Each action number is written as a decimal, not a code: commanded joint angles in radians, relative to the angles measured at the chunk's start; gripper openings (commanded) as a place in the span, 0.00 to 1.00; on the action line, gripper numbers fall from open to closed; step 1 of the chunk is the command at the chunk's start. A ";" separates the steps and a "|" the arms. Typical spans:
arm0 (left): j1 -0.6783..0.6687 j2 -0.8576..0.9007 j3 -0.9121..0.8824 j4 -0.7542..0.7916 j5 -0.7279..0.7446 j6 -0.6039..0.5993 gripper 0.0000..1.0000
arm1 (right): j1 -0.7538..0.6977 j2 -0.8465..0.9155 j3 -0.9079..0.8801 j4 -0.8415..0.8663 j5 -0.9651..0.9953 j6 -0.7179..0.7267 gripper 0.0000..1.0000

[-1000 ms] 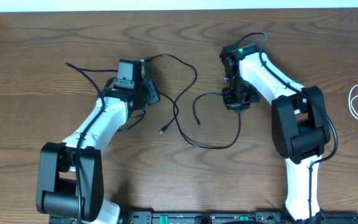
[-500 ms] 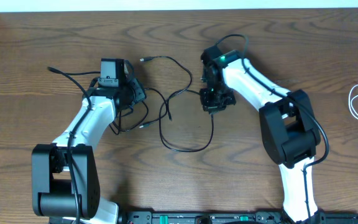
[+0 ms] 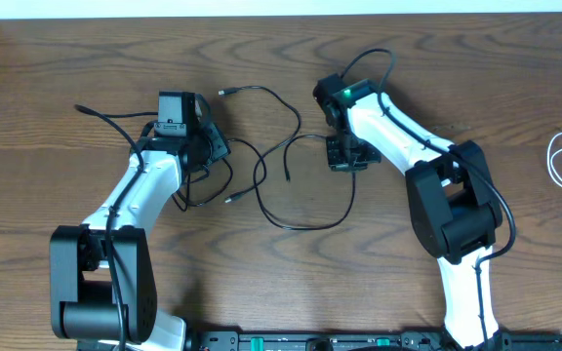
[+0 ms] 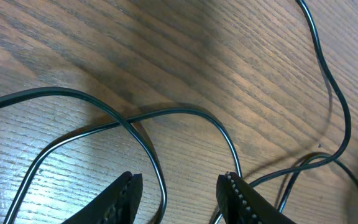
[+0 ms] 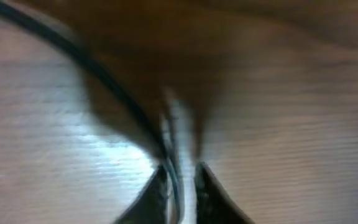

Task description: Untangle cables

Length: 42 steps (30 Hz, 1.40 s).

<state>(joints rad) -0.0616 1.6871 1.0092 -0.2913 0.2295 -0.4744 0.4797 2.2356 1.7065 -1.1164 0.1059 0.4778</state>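
The black cable (image 3: 305, 227) sprawls in loose loops across the middle of the table between my two arms, with one small plug (image 3: 224, 94) at the back. My left gripper (image 3: 213, 151) (image 4: 179, 186) is open low over the wood, and a bend of the black cable (image 4: 157, 168) runs between its fingers without being pinched. My right gripper (image 3: 347, 161) (image 5: 179, 171) has its jaws a narrow slit apart. The black cable (image 5: 104, 81) runs down into that slit along the left finger, with light showing beside it. The white cable (image 3: 552, 161) lies coiled at the far right edge.
Thicker black wires run along both robot arms. The arm bases stand at the table's front edge. A pale wall borders the table at the back.
Both arms swung left, the right one with the black cable, a second ago. Since then the right jaws have parted slightly, and the cable's lower loop has slid back to the right.
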 commanded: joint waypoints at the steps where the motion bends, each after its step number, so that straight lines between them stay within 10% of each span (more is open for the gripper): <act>1: 0.002 -0.004 0.010 -0.006 -0.013 -0.002 0.44 | 0.005 0.015 0.000 0.002 0.061 0.049 0.18; 14: 0.002 -0.004 0.010 -0.006 -0.014 -0.002 0.45 | 0.013 -0.031 0.245 0.027 -0.164 -0.082 0.41; 35: 0.002 -0.004 0.010 -0.006 -0.013 -0.002 0.45 | 0.157 -0.030 -0.093 0.491 -0.259 0.042 0.23; 42: 0.002 -0.004 0.010 -0.006 -0.013 -0.002 0.45 | 0.162 -0.030 -0.132 0.481 -0.142 0.046 0.01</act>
<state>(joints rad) -0.0616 1.6871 1.0092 -0.2916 0.2295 -0.4744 0.6353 2.2105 1.5974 -0.6106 -0.1177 0.5125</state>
